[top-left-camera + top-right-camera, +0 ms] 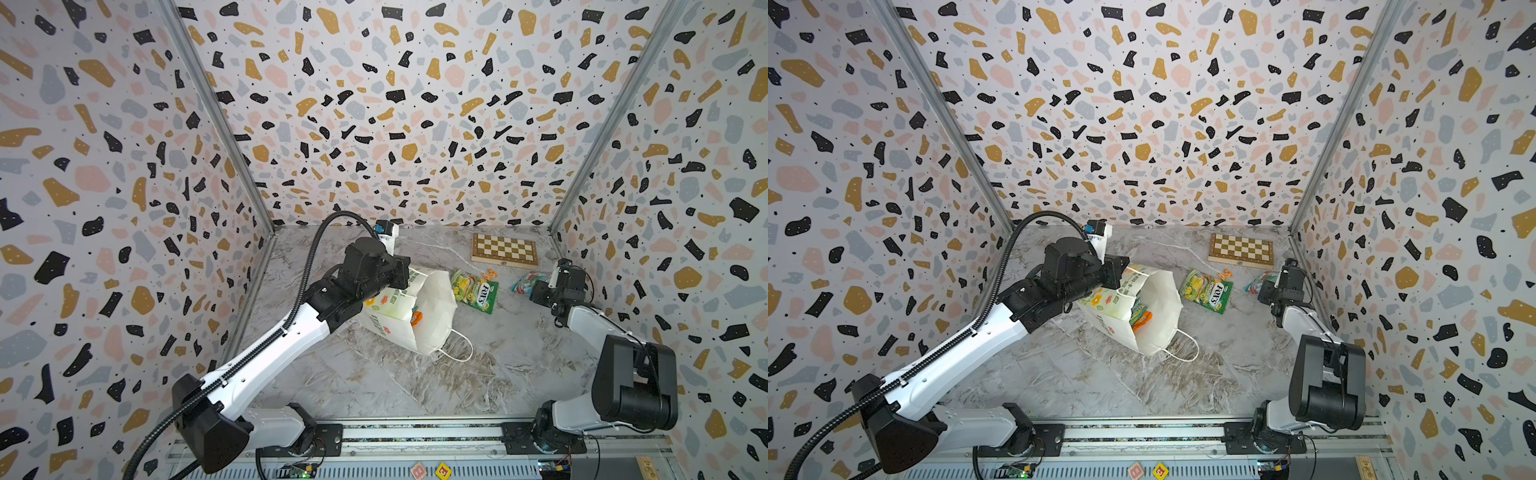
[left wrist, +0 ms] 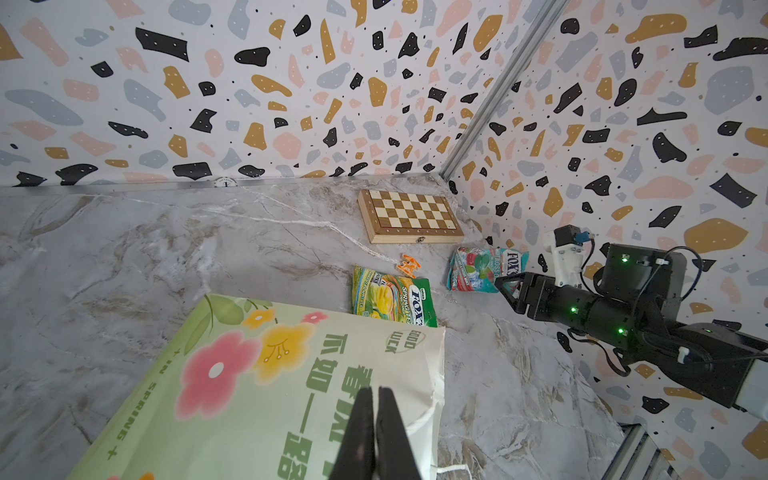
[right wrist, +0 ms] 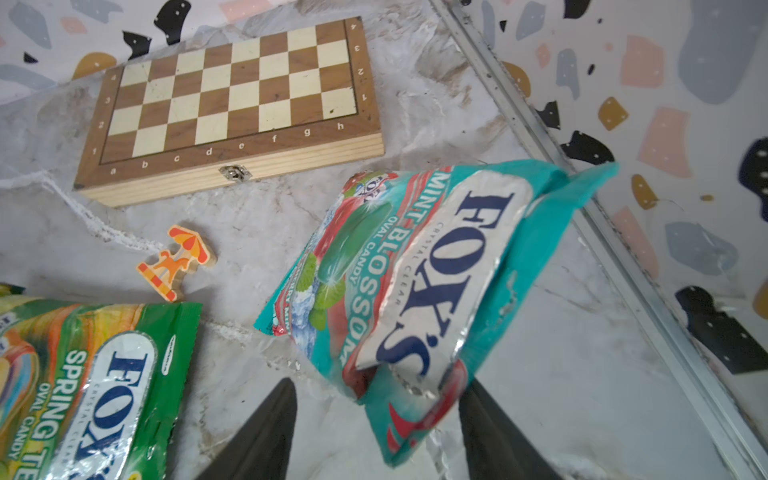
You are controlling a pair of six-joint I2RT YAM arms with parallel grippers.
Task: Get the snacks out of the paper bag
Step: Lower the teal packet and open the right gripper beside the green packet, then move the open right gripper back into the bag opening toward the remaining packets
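The white paper bag (image 1: 432, 316) lies tilted on the marble table, its mouth open toward the front right. Orange and green snacks (image 1: 1140, 316) show inside it. My left gripper (image 2: 376, 390) is shut over the bag's green flowered side (image 2: 249, 395), near the rim. A white cord handle runs in under its fingers. A green-yellow FOX'S packet (image 1: 473, 291) lies flat to the right of the bag. A teal-and-red FOX'S packet (image 3: 415, 270) is in the air by the right wall. Its near end sits between the spread fingers of my open right gripper (image 3: 378, 382).
A folded wooden chessboard (image 1: 504, 249) lies at the back right. A small orange trinket (image 3: 176, 262) sits between it and the green packet. The right wall's metal rail (image 3: 623, 266) runs close beside the teal packet. Two letter blocks (image 1: 430, 471) sit on the front rail.
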